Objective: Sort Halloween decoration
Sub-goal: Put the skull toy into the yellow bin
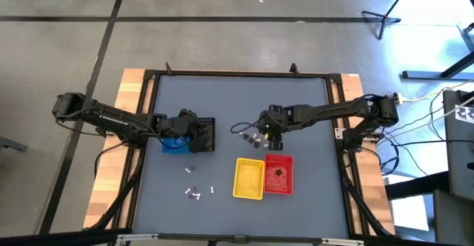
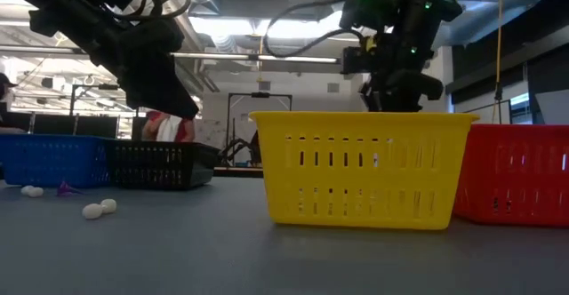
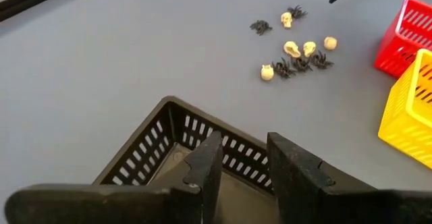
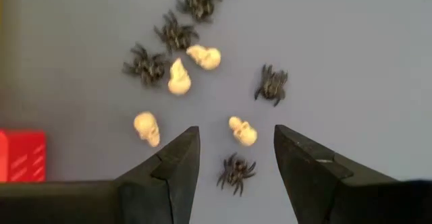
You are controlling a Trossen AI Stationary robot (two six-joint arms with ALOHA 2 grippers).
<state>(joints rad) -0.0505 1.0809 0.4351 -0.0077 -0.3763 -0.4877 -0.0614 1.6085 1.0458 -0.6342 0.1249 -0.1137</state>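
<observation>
Landmark: yellow basket (image 1: 249, 178).

Overhead, the trinkets beside the right end effector (image 1: 265, 138) are mere specks; its wrist camera resolves them as black spiders (image 4: 273, 84) and pale skulls (image 4: 242, 131) on bare surface (image 1: 244, 105) beyond the yellow basket. Fingers spread, nothing between them, one skull just ahead.

Left end effector (image 3: 244, 166) spread over the black basket (image 3: 165, 133), well left of the yellow one; blue basket (image 1: 175, 144) mostly hidden beneath the arm.

Low camera: yellow basket blocks that cluster; a few white pieces (image 2: 98, 209) lie left.
</observation>
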